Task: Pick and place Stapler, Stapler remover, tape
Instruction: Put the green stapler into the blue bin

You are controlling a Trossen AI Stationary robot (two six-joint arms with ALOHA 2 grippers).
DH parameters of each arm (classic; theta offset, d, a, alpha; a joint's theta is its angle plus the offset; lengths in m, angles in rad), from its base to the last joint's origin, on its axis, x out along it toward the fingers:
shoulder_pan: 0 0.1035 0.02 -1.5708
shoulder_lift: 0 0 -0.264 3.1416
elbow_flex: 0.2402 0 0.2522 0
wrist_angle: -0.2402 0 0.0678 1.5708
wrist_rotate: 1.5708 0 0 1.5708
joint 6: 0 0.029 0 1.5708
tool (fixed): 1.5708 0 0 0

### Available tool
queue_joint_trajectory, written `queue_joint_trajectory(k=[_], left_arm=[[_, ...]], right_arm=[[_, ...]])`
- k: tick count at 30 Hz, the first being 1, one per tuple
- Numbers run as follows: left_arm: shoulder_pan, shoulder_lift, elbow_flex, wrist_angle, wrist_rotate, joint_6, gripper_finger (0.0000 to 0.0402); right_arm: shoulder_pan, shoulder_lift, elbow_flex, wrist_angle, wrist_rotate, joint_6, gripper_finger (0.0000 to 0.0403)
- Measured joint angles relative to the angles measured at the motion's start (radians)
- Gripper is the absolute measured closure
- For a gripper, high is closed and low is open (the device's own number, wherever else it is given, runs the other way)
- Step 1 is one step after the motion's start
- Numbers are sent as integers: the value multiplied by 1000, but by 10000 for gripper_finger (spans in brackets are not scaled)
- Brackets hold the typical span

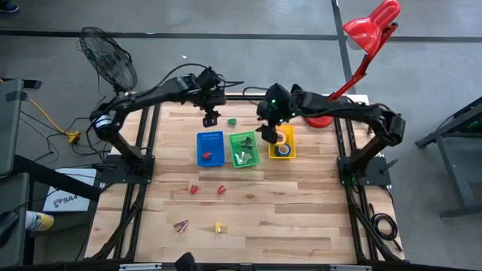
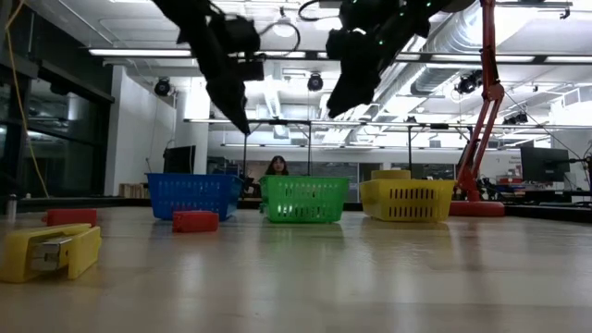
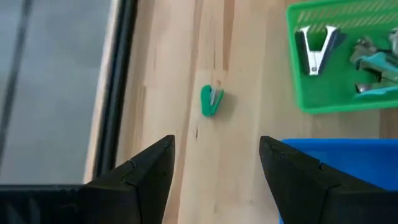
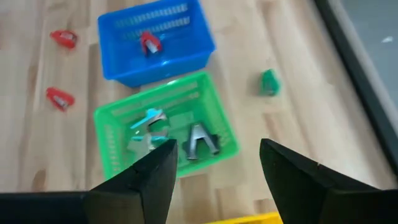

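A small green stapler lies on the wood behind the bins (image 1: 232, 120). My left gripper (image 3: 214, 168) hangs open above the table just short of it, near the blue bin's far side (image 1: 211, 119). My right gripper (image 4: 217, 180) is open and empty in the air over the gap between the green bin (image 1: 244, 148) and the yellow bin (image 1: 282, 143). The blue bin (image 4: 155, 40) holds a red stapler (image 4: 149, 42). The green bin (image 4: 165, 134) holds several staple removers. A blue tape roll (image 1: 283, 150) lies in the yellow bin.
Two red staplers (image 1: 193, 189) (image 1: 221, 190) lie on the table in front of the bins. Nearer the front edge are a purple piece (image 1: 181, 224) and a yellow stapler (image 1: 218, 226). A red desk lamp (image 1: 369, 30) stands at the far right corner.
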Motion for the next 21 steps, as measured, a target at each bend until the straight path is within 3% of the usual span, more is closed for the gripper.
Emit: queue_joint_trajectory(k=[8, 21], left_arm=[[101, 154, 1, 76, 165, 128, 172], [115, 321, 1, 214, 275, 249, 173]], right_arm=[[-60, -78, 0, -35, 93, 42, 182], [-110, -95, 0, -89, 148, 130, 183]])
